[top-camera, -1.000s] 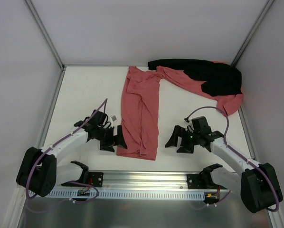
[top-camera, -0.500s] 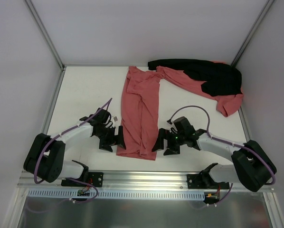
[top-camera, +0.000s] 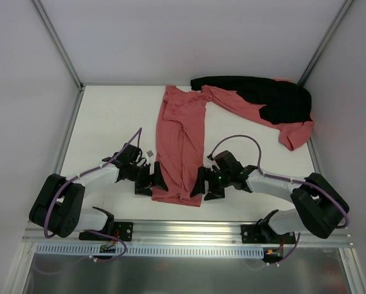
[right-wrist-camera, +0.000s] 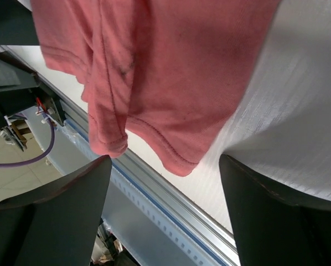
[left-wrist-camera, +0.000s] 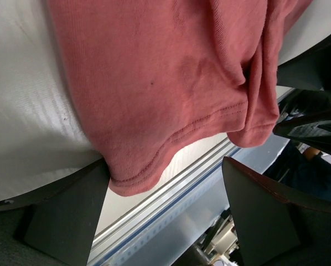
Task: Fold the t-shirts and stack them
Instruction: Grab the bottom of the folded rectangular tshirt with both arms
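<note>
A salmon-red t-shirt (top-camera: pixel 180 147) lies as a long narrow strip down the middle of the white table, its hem toward the arms. My left gripper (top-camera: pixel 153 181) is at the hem's near left corner and my right gripper (top-camera: pixel 200 184) at the near right corner. In the left wrist view the hem corner (left-wrist-camera: pixel 132 174) reaches between the open jaws and touches one finger (left-wrist-camera: pixel 66 216). The right wrist view has the hem (right-wrist-camera: pixel 176 158) just beyond the tips of my open right gripper (right-wrist-camera: pixel 165 213), with nothing pinched. A second salmon t-shirt (top-camera: pixel 293 131) lies crumpled at the back right.
A black cloth (top-camera: pixel 262 95) lies over the crumpled shirt at the back right. A metal rail (top-camera: pixel 189 229) runs along the table's near edge, just below both grippers. White walls and slanted metal posts close the back and sides.
My right arm has swung left from the open table to the shirt's near right corner. My left gripper has hardly moved, staying at the near left corner.
</note>
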Robot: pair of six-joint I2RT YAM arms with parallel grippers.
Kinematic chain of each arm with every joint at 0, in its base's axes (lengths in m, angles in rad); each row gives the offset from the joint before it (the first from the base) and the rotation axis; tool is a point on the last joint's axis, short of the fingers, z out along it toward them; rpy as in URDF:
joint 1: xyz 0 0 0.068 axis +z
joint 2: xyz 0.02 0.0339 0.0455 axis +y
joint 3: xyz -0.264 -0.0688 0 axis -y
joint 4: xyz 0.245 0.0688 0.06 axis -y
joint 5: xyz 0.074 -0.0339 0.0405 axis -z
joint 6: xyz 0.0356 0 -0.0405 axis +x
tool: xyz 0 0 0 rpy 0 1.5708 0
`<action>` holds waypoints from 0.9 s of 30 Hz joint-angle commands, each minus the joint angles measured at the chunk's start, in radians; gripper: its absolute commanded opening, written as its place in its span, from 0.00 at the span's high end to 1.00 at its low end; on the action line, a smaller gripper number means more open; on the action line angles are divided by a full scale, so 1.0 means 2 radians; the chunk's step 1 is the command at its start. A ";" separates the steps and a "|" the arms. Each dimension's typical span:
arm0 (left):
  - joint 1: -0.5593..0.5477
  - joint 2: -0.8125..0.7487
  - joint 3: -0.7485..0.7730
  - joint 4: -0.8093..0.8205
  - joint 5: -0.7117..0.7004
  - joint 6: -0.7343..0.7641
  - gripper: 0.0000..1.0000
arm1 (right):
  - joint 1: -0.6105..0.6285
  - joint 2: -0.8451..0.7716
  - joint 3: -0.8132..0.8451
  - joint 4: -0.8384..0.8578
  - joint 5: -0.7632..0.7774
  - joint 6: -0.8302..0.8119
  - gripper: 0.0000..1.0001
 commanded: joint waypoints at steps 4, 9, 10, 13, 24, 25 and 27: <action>0.000 0.015 -0.031 0.030 -0.011 -0.014 0.16 | 0.013 0.020 -0.002 0.009 0.020 0.014 0.32; -0.008 0.010 -0.037 0.034 -0.012 -0.023 0.17 | 0.022 0.032 -0.002 0.032 0.019 0.025 0.47; -0.010 0.009 -0.038 0.036 -0.011 -0.026 0.17 | 0.022 0.034 -0.002 0.034 0.019 0.026 0.48; -0.021 0.006 -0.043 0.042 -0.013 -0.035 0.18 | 0.028 0.039 0.001 0.038 0.022 0.030 0.48; -0.069 0.029 -0.032 0.070 -0.026 -0.064 0.19 | 0.036 0.040 -0.005 0.046 0.028 0.039 0.54; -0.073 0.034 -0.030 0.071 -0.027 -0.064 0.22 | 0.036 0.041 -0.007 0.052 0.028 0.041 0.60; -0.079 0.039 -0.026 0.073 -0.023 -0.063 0.28 | 0.036 0.044 -0.009 0.057 0.025 0.044 0.84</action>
